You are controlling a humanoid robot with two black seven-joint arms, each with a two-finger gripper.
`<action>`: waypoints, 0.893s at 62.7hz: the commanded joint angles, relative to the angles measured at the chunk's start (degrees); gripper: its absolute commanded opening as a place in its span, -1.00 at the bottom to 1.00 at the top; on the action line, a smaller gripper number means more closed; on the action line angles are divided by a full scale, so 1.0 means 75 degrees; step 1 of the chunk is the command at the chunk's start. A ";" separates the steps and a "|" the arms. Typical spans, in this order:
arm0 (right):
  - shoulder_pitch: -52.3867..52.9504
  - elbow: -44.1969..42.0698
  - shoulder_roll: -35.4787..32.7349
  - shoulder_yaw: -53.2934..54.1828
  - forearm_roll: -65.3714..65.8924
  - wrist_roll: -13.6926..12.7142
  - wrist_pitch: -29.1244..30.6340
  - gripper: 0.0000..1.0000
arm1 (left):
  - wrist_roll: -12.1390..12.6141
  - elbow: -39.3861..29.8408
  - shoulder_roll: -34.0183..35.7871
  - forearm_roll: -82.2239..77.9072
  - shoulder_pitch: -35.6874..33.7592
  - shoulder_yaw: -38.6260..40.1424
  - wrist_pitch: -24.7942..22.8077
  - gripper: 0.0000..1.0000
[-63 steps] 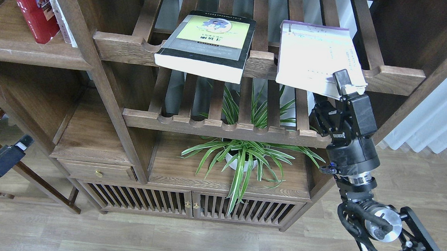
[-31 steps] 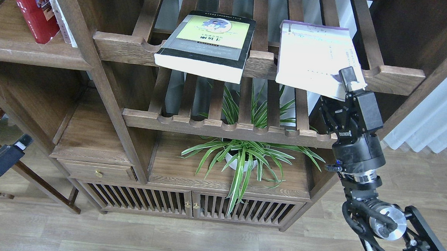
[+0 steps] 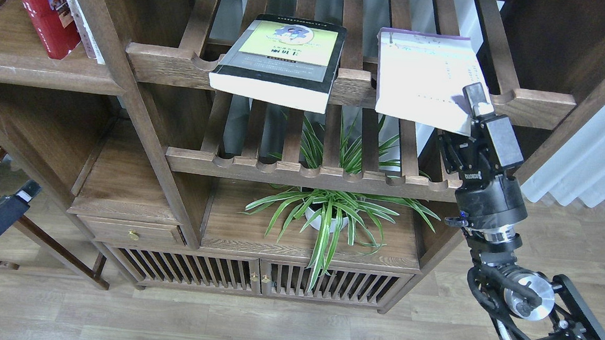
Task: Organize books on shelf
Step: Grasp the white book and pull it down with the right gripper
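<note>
The pale white book (image 3: 424, 75) lies flat on the upper slatted rack, its front edge overhanging the rail. My right gripper (image 3: 473, 106) is at its front right corner, with one finger (image 3: 474, 94) on top of the cover and the other hidden underneath, shut on the corner. The black-and-lime-green book (image 3: 283, 56) lies flat on the same rack to the left, also overhanging. The red book (image 3: 42, 9) stands on the flat dark-brown shelf (image 3: 40, 72) at the upper left. My left gripper (image 3: 17, 200) is low at the left edge, away from the books, and its fingers cannot be told apart.
The upper slatted rack (image 3: 350, 83) and a lower slatted rack (image 3: 302, 172) have scalloped front rails. A potted spider plant (image 3: 326, 216) stands on the cabinet top below. An upright post (image 3: 128, 101) separates the flat shelf from the racks. A white curtain (image 3: 597, 156) hangs at the right.
My right gripper has moved slightly up and to the right with the pale book's corner, which now lies flatter. My left gripper has hardly moved.
</note>
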State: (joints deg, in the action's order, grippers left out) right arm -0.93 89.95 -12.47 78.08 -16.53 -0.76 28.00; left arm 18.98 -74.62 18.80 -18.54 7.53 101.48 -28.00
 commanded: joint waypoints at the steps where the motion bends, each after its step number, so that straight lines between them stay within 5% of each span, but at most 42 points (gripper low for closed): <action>1: -0.0052 -0.0005 0.0022 0.0007 -0.0011 -0.0004 0.0000 -0.61 | 0.0000 0.0000 0.0001 0.0000 0.0004 0.0017 0.0000 0.99; 8: -0.0064 -0.0005 0.0034 -0.0005 -0.0046 -0.0004 0.0000 -0.89 | 0.0000 0.0070 0.0001 0.0035 0.0004 0.0017 0.0000 0.99; 56: -0.2372 0.0066 0.0139 -0.0520 -0.0046 -0.0016 0.0000 -0.87 | 0.0035 0.0316 0.0013 0.0340 0.0086 -0.0112 0.0000 0.99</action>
State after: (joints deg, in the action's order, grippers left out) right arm -16.63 90.43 -11.34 75.29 -16.86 -0.90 28.02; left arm 19.24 -72.26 18.97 -15.99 7.91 100.75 -28.00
